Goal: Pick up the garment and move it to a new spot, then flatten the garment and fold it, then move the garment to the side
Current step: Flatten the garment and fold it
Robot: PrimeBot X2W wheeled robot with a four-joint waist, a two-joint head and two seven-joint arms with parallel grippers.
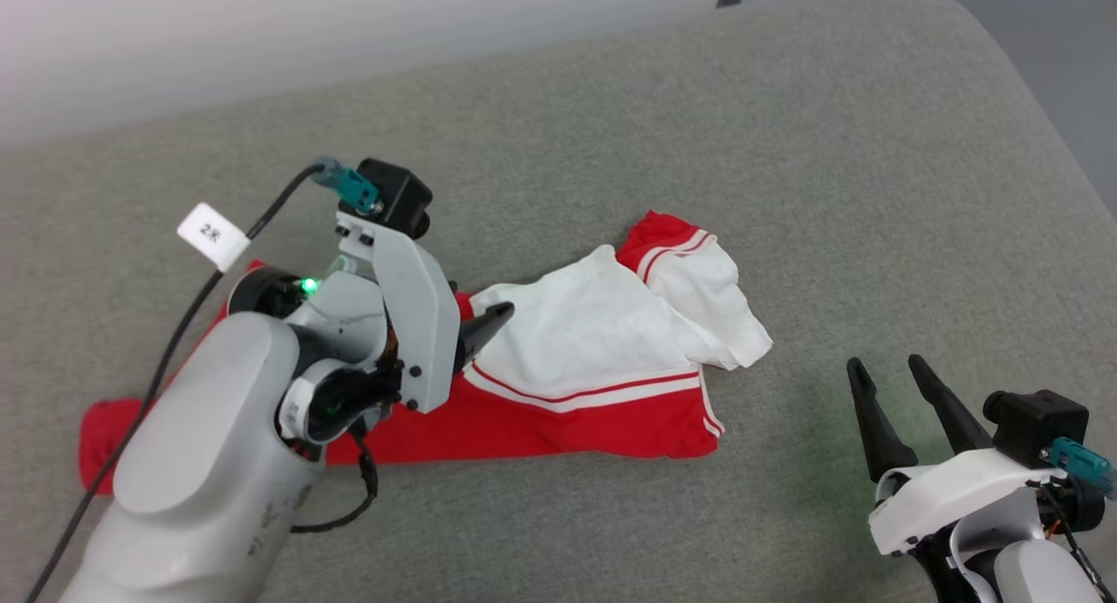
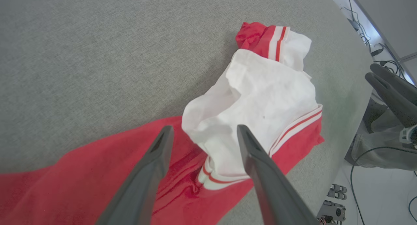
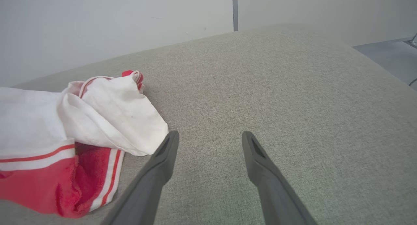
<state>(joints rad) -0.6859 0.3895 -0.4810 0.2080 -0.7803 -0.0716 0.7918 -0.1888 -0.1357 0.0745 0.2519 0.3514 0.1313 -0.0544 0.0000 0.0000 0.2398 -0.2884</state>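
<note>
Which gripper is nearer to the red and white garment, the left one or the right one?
The left. The left gripper hangs open directly above the garment, near its white section. The right gripper, also open, is off to the garment's side, over the bare grey surface.

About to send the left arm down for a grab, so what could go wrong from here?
1. The open left gripper hovers where the garment has white sleeve folded over red body; a pinch may catch only one layer and leave it bunched.
2. The loose black cable under that wrist hangs near the red cloth and could snag.
3. The open right gripper sits apart over bare cushion, too far to help.
</note>
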